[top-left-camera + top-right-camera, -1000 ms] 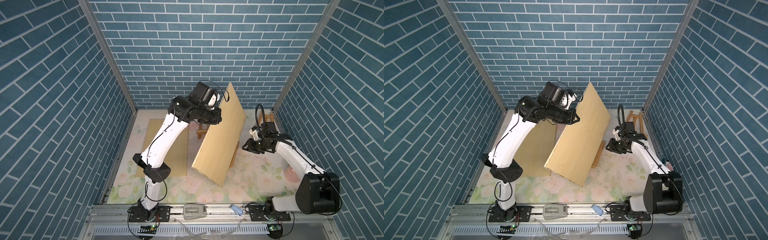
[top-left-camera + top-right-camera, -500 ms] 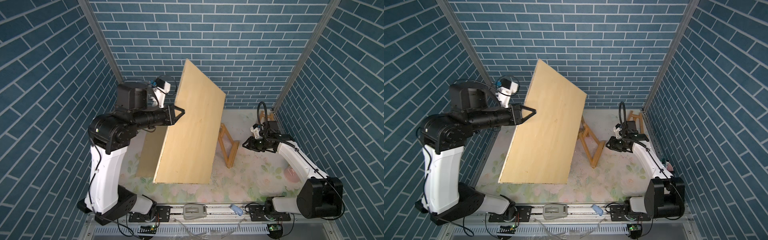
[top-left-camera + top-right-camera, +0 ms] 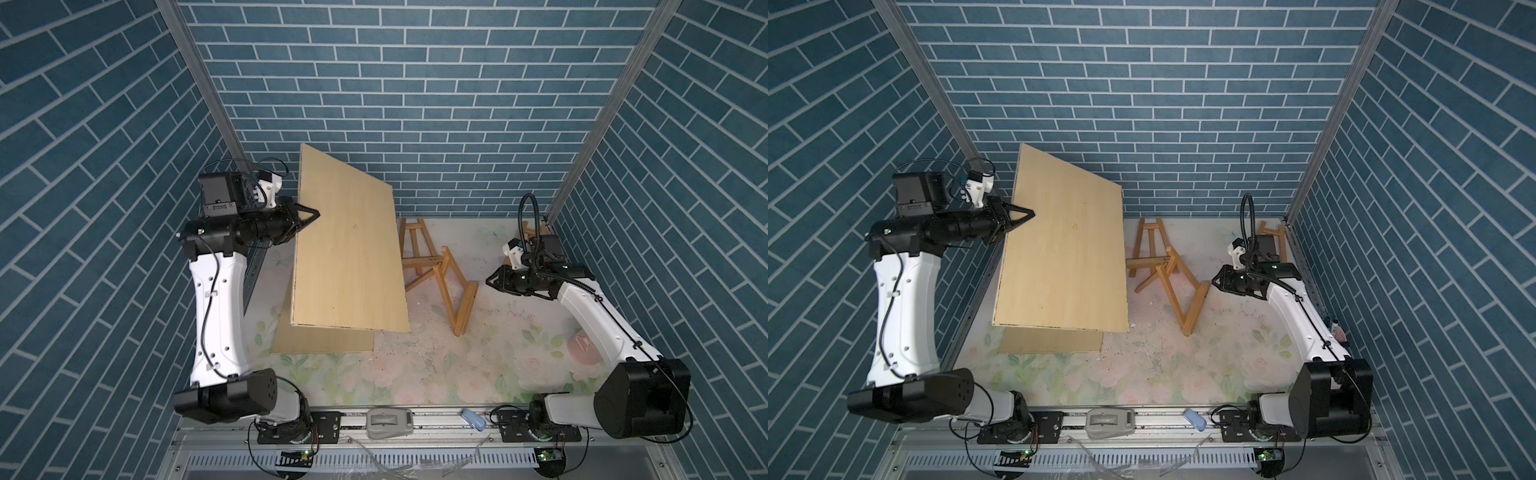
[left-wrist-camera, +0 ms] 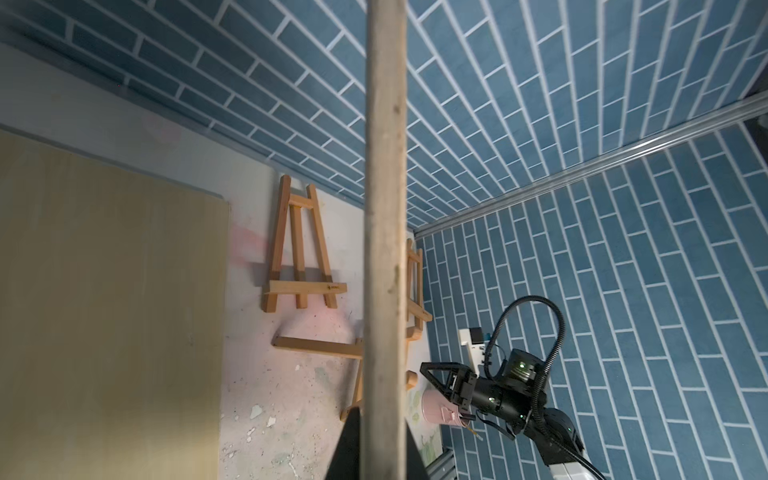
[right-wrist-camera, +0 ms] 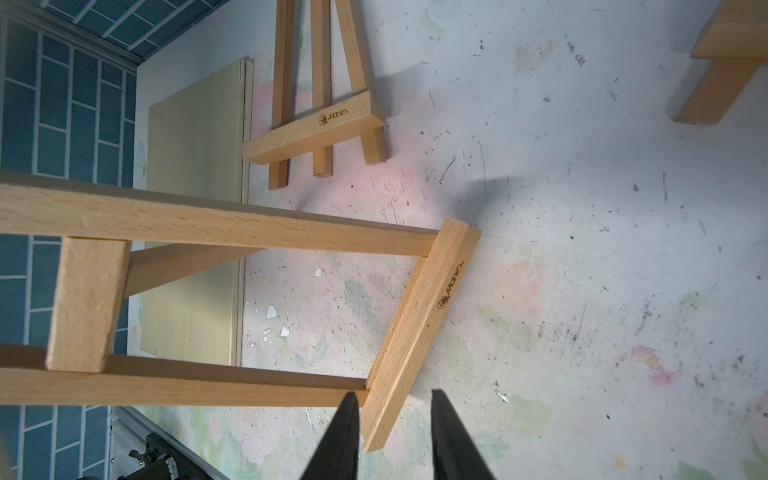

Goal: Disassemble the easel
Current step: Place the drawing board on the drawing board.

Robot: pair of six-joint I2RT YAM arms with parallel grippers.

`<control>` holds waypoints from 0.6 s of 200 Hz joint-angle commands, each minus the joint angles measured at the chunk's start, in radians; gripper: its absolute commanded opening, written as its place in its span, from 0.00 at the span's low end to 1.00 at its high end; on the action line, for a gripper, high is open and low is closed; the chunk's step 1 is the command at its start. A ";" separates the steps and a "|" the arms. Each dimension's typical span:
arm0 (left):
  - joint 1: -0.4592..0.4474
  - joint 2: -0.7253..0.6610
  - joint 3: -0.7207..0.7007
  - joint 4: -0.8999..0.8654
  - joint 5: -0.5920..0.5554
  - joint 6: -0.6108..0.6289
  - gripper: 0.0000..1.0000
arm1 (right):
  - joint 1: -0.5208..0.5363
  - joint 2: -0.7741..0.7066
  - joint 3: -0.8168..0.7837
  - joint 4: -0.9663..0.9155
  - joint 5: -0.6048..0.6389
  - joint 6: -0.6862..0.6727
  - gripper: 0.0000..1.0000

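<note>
- Since the left gripper (image 3: pixel 316 214) clamps the pale plywood board (image 3: pixel 349 249), raised at left, removal looks done.
- Farther right, the light wooden easel (image 3: pixel 453 291) lies tipped on the worktop (image 3: pixel 436 365), not yet folded; right gripper (image 3: pixel 489 282) apart beside it.

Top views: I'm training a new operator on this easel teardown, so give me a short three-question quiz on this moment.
1. True or false: the left gripper is shut on the edge of the raised board.
2. The jaws of the right gripper are: A) shut on a pink cup; B) open beside the tipped easel; C) shut on the board.
3. How many boards are visible?
Key: 1 true; 2 B; 3 two, the raised board and a flat board beneath it.
</note>
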State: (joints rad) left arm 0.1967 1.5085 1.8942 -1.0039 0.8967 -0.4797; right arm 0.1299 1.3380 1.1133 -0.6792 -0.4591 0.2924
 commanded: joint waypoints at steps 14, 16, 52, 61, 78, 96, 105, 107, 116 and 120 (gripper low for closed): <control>0.030 0.082 0.018 0.080 0.142 0.171 0.00 | -0.002 -0.019 0.016 -0.036 0.012 0.044 0.30; 0.030 0.088 0.019 0.072 0.142 0.185 0.00 | -0.002 -0.017 0.016 -0.034 0.013 0.046 0.30; 0.042 0.217 0.058 -0.037 0.158 0.369 0.00 | 0.001 0.001 0.028 -0.032 0.026 0.070 0.29; 0.049 0.241 0.055 -0.041 0.172 0.395 0.00 | 0.003 0.007 0.036 -0.031 0.026 0.077 0.29; 0.071 0.280 0.038 -0.043 0.196 0.438 0.00 | 0.014 0.016 0.049 -0.029 0.027 0.083 0.29; 0.103 0.305 -0.005 -0.023 0.207 0.467 0.00 | 0.031 0.021 0.057 -0.028 0.029 0.085 0.28; 0.122 0.312 -0.035 -0.002 0.213 0.471 0.00 | 0.040 0.020 0.059 -0.027 0.030 0.086 0.28; 0.126 0.312 -0.043 0.004 0.218 0.472 0.00 | 0.043 0.018 0.059 -0.027 0.031 0.087 0.28; 0.142 0.314 -0.081 0.033 0.228 0.474 0.00 | 0.054 0.015 0.062 -0.026 0.039 0.089 0.28; 0.149 0.312 -0.100 0.051 0.230 0.471 0.00 | 0.061 0.012 0.064 -0.026 0.045 0.091 0.27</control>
State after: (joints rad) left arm 0.2913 1.8427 1.8462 -1.0378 0.9569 -0.0338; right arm 0.1619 1.3518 1.1481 -0.6930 -0.4362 0.3565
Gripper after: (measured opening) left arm 0.121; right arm 0.279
